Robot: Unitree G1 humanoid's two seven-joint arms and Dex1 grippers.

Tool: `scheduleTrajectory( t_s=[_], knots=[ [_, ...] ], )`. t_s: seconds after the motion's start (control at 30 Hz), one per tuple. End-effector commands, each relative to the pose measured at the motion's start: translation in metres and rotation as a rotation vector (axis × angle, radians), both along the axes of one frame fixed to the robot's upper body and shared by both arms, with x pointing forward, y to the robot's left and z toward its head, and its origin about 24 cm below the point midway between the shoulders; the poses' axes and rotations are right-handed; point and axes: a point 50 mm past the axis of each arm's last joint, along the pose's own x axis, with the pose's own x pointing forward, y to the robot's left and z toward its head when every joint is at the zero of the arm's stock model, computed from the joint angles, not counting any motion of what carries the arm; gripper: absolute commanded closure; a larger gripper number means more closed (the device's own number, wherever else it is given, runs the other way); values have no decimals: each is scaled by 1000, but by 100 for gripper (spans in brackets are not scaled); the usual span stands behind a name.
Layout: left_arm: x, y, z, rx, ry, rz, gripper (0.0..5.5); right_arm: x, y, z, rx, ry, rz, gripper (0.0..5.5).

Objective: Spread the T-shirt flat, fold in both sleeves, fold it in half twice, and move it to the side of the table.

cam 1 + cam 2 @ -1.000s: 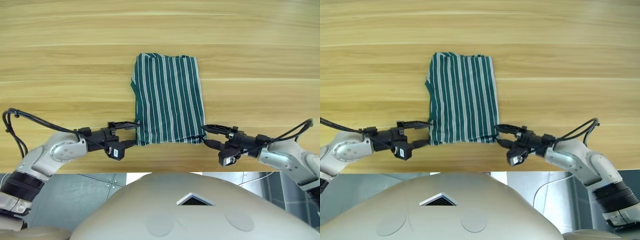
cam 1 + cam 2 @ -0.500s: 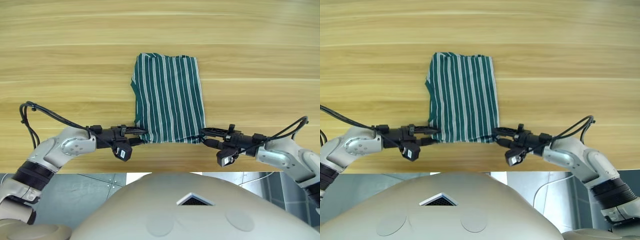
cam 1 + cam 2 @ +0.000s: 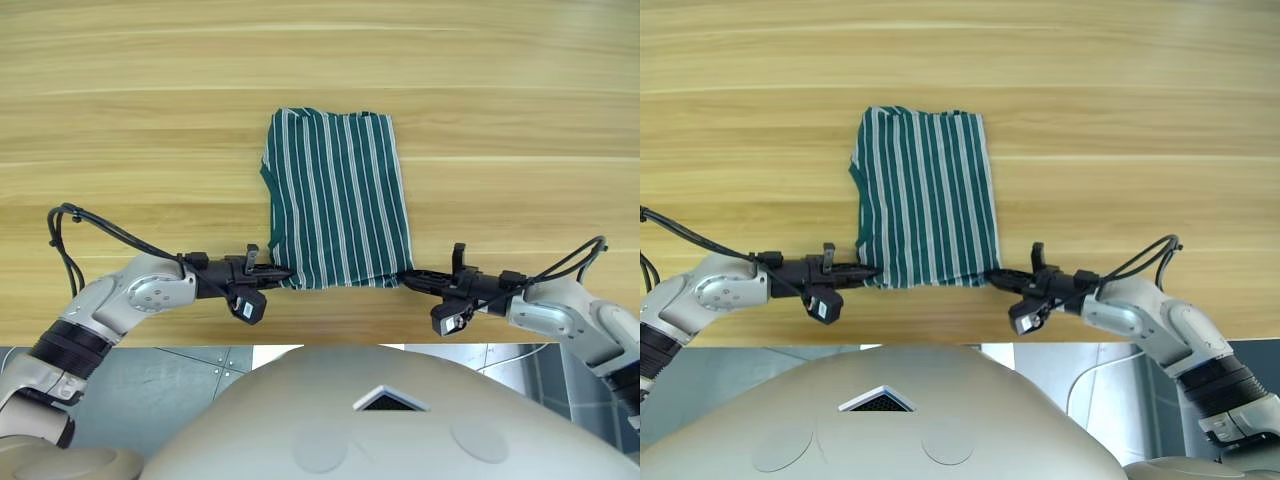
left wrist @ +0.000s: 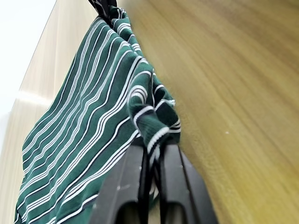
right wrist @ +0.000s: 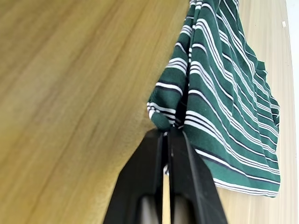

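The green T-shirt (image 3: pixel 335 195) with white stripes lies in the middle of the frame on the wooden desk (image 3: pixel 120 120), folded into a narrow rectangle whose long sides run from top to bottom. The left tool (image 3: pixel 283 272) is at the cloth's lower left corner, its two black fingers (image 4: pixel 124 186) pressed together on a bunched bit of hem. The right tool (image 3: pixel 405 278) is at the lower right corner, clamped on the hem there in the same way. The shirt's lower edge runs between the two tools, near the desk's lower edge.
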Motion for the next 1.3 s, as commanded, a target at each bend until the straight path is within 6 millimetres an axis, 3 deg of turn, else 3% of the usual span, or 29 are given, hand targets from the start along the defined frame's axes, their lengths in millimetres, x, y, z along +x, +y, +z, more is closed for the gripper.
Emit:
scheduleTrajectory(
  t_s=[0.03,0.17,0.33,0.53,0.7,0.83,1.07,1.3],
  knots=[
    [-20,17,-32,152,120,46,539,-10,-9,-17,-108,85,-7,550],
    [-36,15,-31,93,174,72,539,-21,-9,-16,-76,132,-8,550],
    [-72,19,-21,13,265,187,541,-45,-6,2,57,212,-57,550],
    [-78,18,0,-66,229,307,541,-44,-6,27,170,188,-160,550],
    [-43,10,15,-219,105,388,541,-23,1,51,319,122,-199,550],
    [-12,9,23,-315,8,460,541,-12,6,54,355,97,-189,550],
    [14,-1,23,-416,-26,538,541,15,15,52,377,30,-194,550],
    [27,-2,15,-411,-26,598,541,68,21,49,431,-96,-287,550]
  ],
)
